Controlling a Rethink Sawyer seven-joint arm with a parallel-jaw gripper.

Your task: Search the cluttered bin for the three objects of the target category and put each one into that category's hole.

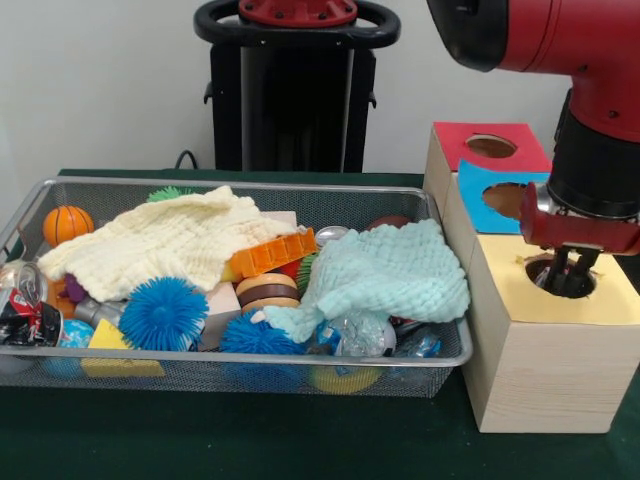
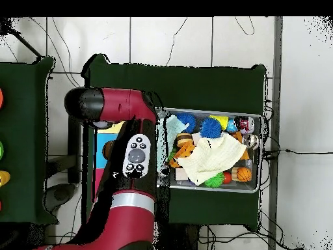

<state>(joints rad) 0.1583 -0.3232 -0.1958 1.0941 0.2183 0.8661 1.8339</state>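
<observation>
My gripper [image 1: 568,272] hangs over the round hole [image 1: 560,278] in the yellow top of the wooden box [image 1: 545,370], with its tips at the hole's mouth. The fingers stand a little apart, closed on something small. The wire bin [image 1: 240,353] to the left holds a cream cloth [image 1: 170,240], a mint cloth [image 1: 390,270], two blue spiky balls [image 1: 162,313], a small basketball [image 1: 66,224], an orange plastic piece [image 1: 272,252] and a yellow block [image 1: 110,340]. In the overhead view the arm [image 2: 133,156] hides the gripper and most of the box.
Behind the yellow section the box has a blue-topped hole [image 1: 503,198] and a red-topped hole [image 1: 490,146]. A crushed can [image 1: 25,300] lies at the bin's left end. In the overhead view the bin [image 2: 259,155] lies right of the arm on the green cloth.
</observation>
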